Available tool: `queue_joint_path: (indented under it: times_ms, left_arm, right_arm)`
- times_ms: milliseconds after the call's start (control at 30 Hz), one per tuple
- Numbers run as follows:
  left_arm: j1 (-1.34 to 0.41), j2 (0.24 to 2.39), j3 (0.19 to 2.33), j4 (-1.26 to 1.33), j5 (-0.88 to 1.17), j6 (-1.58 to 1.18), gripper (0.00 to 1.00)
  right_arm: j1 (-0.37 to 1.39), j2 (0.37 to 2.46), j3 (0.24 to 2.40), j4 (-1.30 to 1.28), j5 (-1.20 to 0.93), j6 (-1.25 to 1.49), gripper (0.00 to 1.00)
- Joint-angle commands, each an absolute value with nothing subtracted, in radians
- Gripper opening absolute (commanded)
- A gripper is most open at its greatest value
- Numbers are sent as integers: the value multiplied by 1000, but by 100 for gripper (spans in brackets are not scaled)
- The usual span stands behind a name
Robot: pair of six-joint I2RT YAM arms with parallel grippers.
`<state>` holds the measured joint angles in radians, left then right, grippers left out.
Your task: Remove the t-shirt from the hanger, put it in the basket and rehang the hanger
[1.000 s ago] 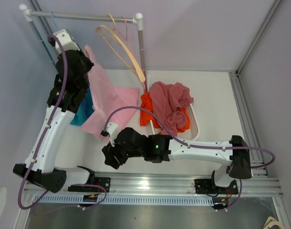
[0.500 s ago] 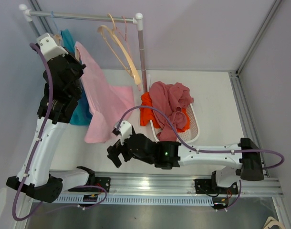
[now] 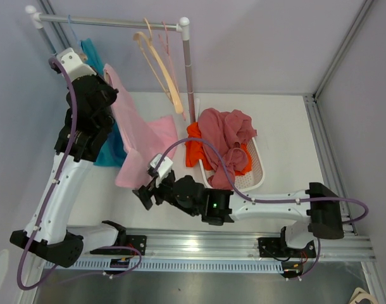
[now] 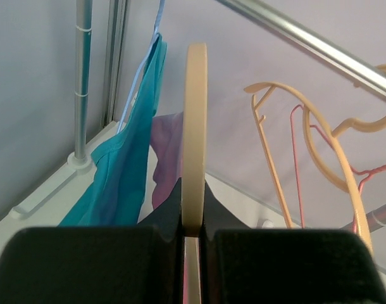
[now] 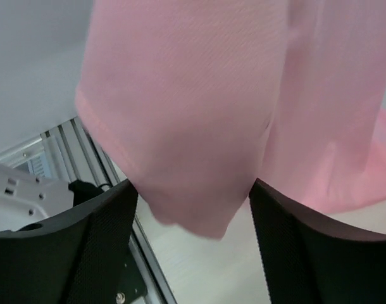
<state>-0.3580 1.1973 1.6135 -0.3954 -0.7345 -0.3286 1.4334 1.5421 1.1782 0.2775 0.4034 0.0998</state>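
The pink t-shirt [image 3: 133, 136] hangs from a cream wooden hanger [image 4: 195, 126]. My left gripper [image 3: 106, 88] holds that hanger up near the rail. In the left wrist view my left gripper [image 4: 193, 218] is shut on the hanger's hook. My right gripper [image 3: 146, 194] is open low at the shirt's bottom edge. In the right wrist view the pink hem [image 5: 193, 114] hangs down between the spread fingers of my right gripper [image 5: 193, 221], and they do not pinch it.
A teal shirt [image 3: 111, 151] hangs at the left end of the clothes rail [image 3: 111, 23]. Empty hangers [image 3: 161, 63] hang to its right by the rail's post. A white basket [image 3: 259, 171] of maroon and orange clothes [image 3: 228, 136] sits right of centre.
My left arm kept the hanger and pink shirt up near the rail. My right gripper moved forward, up to the shirt's lower hem.
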Motion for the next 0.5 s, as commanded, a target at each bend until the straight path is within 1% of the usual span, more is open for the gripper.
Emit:
queue_joint_path:
  times_ms: [0,33,67,100,167,300,433,467]
  left_arm:
    - [-365,1129,1577,-362,-762,-382,1]
    - [-365,1120,1556,-354,-762,-380,1]
    - [-365,1120,1551,-342,-762,-380,1]
    - [-365,1123,1552,-333,-765,-365,1]
    - [-365,1150,1565,-301,-775,-342,1]
    - [-328,1235,1620,-284,-761,-327,1]
    - [-304,1363,1727,-265,-753,-290,1]
    - [-302,1391,1744,-258,-755,-276,1]
  right_arm:
    - [1393,1620,1252,410,387,55,70]
    - [1387,1638,1297,397,373,58,56]
    - [1381,1650,1316,373,373,66,30]
    - [1381,1660,1330,355,377,77,0]
    - [1391,1640,1329,307,377,84,0]
    - [1460,1478,1247,218,449,132,0]
    - [1563,1329,1142,79,552,208,0]
    - [1618,1303,1093,57,580,224,0]
